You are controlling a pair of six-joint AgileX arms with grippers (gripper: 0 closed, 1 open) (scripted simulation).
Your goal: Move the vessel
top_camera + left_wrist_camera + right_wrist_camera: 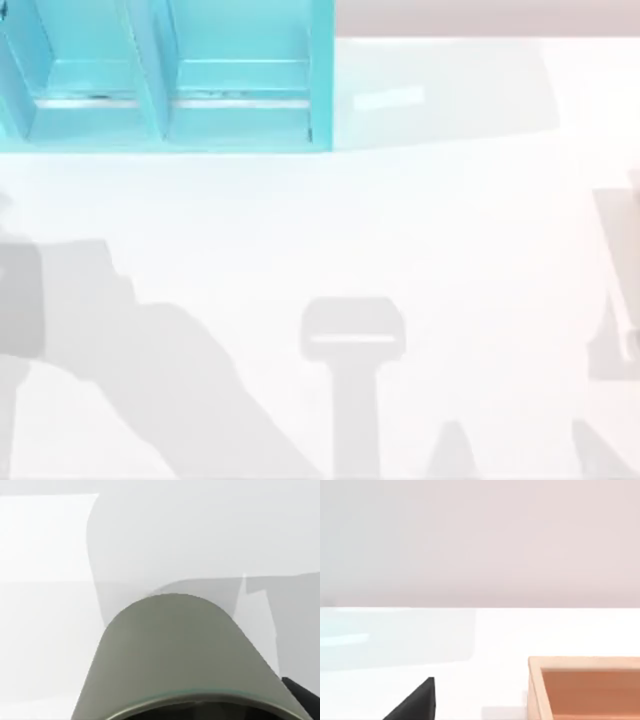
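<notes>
The vessel, a matte olive-grey cup, sits very close in the left wrist view, its rim nearest the camera and its base pointing away. My left gripper is shut on it. One black finger presses against the cup's side, and the other is hidden. The cup hangs above the white table, and its shadow falls on the surface behind it. A black part of my right gripper pokes into the right wrist view, above the table and apart from the cup.
A teal shelf unit with open compartments stands at the table's back left. A wooden box rests on the table near my right gripper. Arm shadows lie across the white table at the front.
</notes>
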